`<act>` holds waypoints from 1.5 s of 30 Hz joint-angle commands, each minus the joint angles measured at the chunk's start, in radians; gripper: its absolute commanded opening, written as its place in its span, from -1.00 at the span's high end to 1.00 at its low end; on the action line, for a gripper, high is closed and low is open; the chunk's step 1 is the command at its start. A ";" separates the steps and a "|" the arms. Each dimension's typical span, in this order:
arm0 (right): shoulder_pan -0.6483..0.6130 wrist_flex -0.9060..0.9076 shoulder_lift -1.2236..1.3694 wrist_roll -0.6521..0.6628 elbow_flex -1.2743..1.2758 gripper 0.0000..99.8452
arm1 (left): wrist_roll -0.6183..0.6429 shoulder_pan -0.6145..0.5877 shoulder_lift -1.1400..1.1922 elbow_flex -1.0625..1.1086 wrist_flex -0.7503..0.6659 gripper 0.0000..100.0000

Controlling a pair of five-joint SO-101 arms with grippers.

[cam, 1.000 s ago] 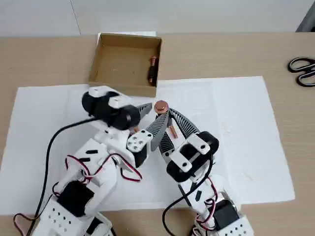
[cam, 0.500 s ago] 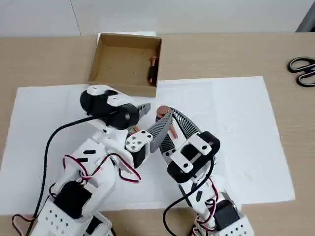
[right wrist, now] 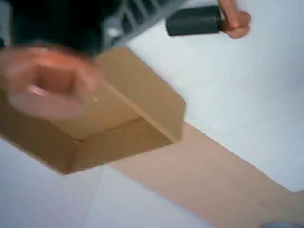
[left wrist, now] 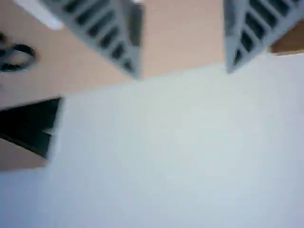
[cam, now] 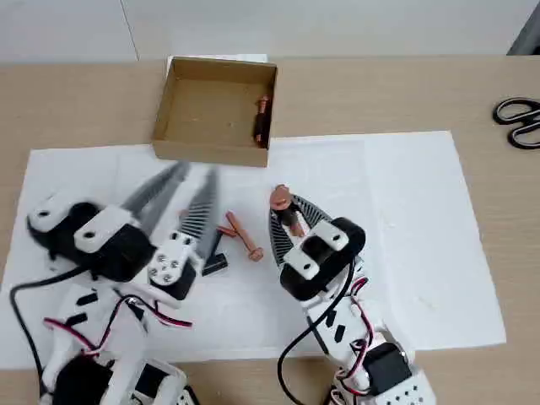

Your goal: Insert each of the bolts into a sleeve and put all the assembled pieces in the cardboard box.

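My left gripper (cam: 196, 175) hovers open over the white paper, just short of the cardboard box (cam: 181, 105); in the left wrist view its fingers (left wrist: 114, 33) hold nothing. My right gripper (cam: 283, 205) is shut on a copper bolt (cam: 280, 198), head up; the right wrist view shows that head (right wrist: 47, 83) close in front of the box (right wrist: 109, 128). A black sleeve sits on the bolt in that gripper. Two loose bolts (cam: 240, 234) and a black sleeve (cam: 215, 263) lie between the arms. One assembled piece (cam: 261, 122) rests inside the box.
White paper (cam: 405, 219) covers the middle of the wooden table. Scissors (cam: 519, 118) lie at the far right edge, also in the left wrist view (left wrist: 16, 52). The paper's right half is open room.
My left arm has swung away to the left with its gripper open, uncovering the loose bolts and sleeve. My right gripper drew back a little toward its base with the bolt.
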 commanded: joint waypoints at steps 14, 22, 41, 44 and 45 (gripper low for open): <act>0.090 0.050 0.702 -0.195 -0.583 1.00 | -0.003 -0.591 -0.295 0.297 0.006 0.96; 0.085 0.048 1.113 -0.236 -0.898 1.00 | -0.008 -0.755 -0.295 0.337 0.157 0.96; 0.021 0.056 1.929 -0.293 -1.672 0.99 | -0.008 -1.158 -0.295 0.387 0.400 0.96; 0.018 0.050 2.046 -0.350 -1.769 0.99 | -0.008 -1.181 -0.295 0.389 0.400 0.96; 0.019 0.050 2.081 -0.361 -1.803 0.99 | -0.008 -1.181 -0.295 0.389 0.400 0.96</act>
